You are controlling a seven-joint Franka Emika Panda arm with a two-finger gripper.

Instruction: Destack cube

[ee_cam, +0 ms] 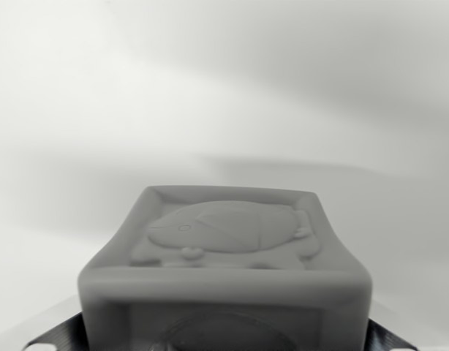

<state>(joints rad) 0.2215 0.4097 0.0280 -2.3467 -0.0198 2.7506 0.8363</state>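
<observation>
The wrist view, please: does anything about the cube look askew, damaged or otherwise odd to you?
Nothing stands out. The grey cube with a raised animal relief on its top face sits level and looks intact, filling the lower middle of the frame against a plain pale surface. Whether another cube lies beneath it is hidden.

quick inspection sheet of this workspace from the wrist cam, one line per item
surface: pale, plain and blurred surface, with soft shadows across it
job's things: grey cube close to the camera, a raised framed relief on its upper face; whether another cube sits beneath it cannot be told
clutter: nothing seen
grippers: dark gripper parts show at the lower corners beside the cube; open or shut cannot be told
cables: nothing seen
surroundings: nothing seen beyond the surface
</observation>
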